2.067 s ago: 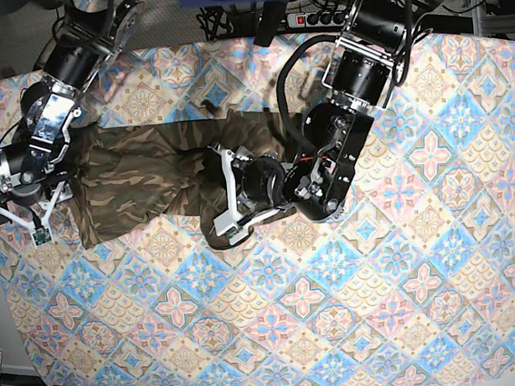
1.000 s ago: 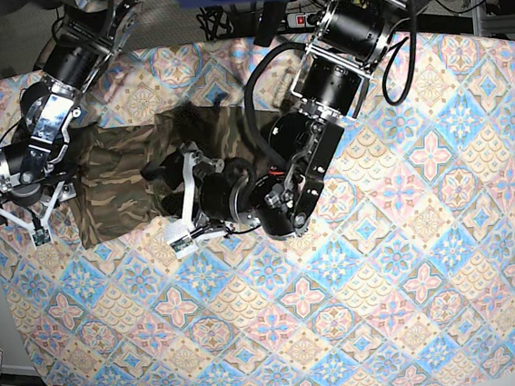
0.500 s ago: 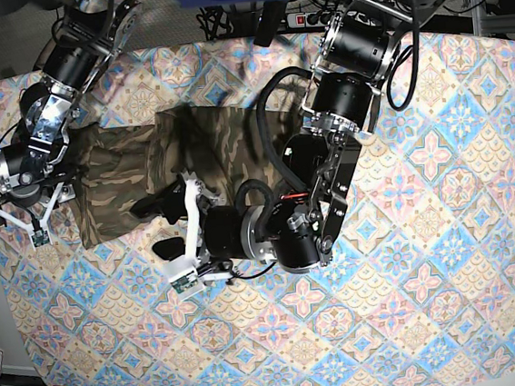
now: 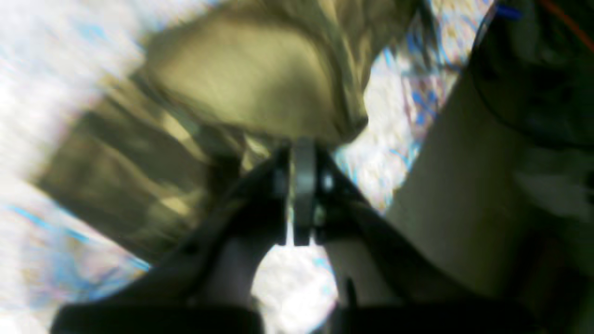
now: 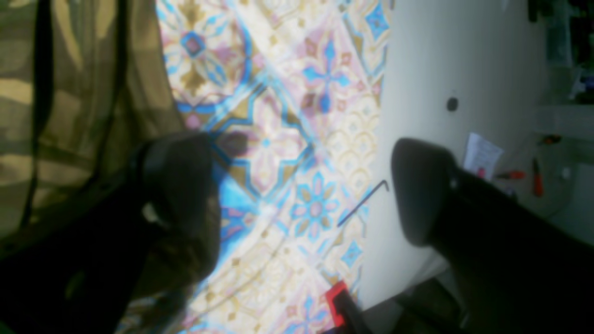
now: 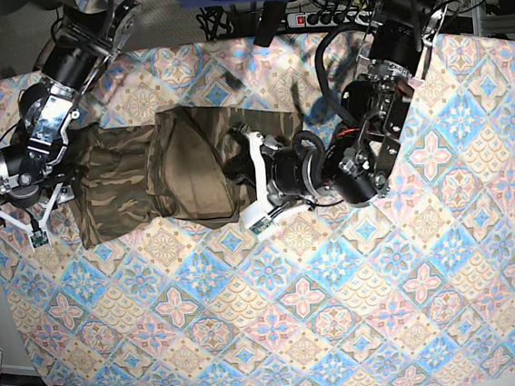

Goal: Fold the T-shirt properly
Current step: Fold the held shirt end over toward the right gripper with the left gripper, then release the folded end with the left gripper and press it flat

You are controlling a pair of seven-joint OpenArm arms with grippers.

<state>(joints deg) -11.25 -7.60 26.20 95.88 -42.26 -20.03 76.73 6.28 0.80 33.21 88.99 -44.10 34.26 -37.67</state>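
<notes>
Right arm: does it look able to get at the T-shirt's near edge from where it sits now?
Probably yes. The right gripper is open beside the T-shirt, over the patterned cloth, with nothing between them.

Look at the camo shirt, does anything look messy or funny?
Yes. The T-shirt isn't a neat rectangle: a folded-over flap lies crooked across its middle, with wrinkly, uneven edges near the left gripper. The tile-patterned cloth under it looks smooth. Nothing looks torn or spilled.
</notes>
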